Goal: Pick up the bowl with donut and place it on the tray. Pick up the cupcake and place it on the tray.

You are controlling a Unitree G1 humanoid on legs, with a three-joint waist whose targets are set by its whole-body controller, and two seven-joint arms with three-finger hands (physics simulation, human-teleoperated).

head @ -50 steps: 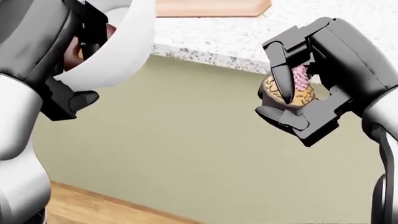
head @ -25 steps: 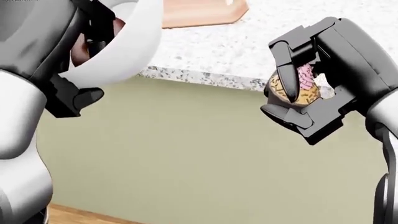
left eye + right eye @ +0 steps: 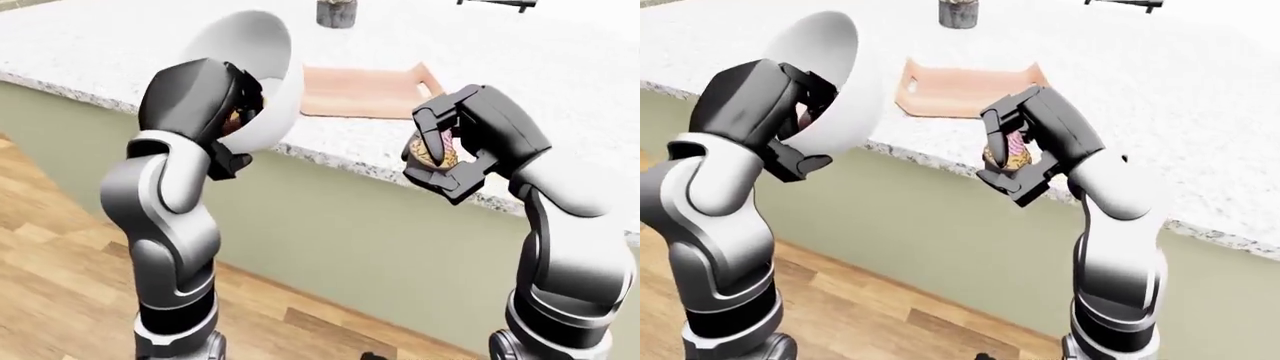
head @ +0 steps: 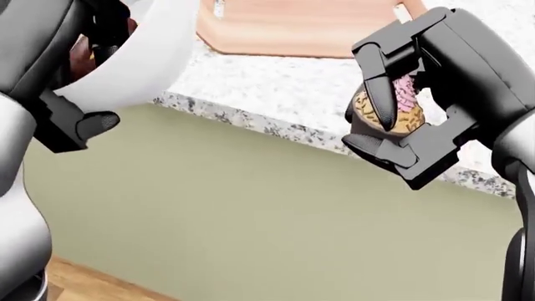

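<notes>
I hold 2 things at once, both raised just short of the speckled granite desk [image 3: 560,67]. My left hand [image 3: 215,105] grips the white bowl [image 3: 262,71] by its rim, fingers closed round it, and the bowl is tipped steeply on its side; a bit of brown donut [image 4: 83,53] shows inside, pressed near my fingers. My right hand [image 4: 393,119] is closed on the cupcake [image 4: 399,113], pink frosting visible between the dark fingers. The pink tray [image 3: 965,88] lies flat on the desk, between my 2 hands and farther in from the desk edge. To do this step well, I judge I should level the bowl before carrying it over, since at this tilt the donut could slide out. Both hands hang near the desk's lip, so each needs to rise clear of that edge before reaching in. The tray's raised rim is another edge to cross. Beyond the tray stands a small dark pot [image 3: 336,13], well apart from it, so the room over the tray looks open.
</notes>
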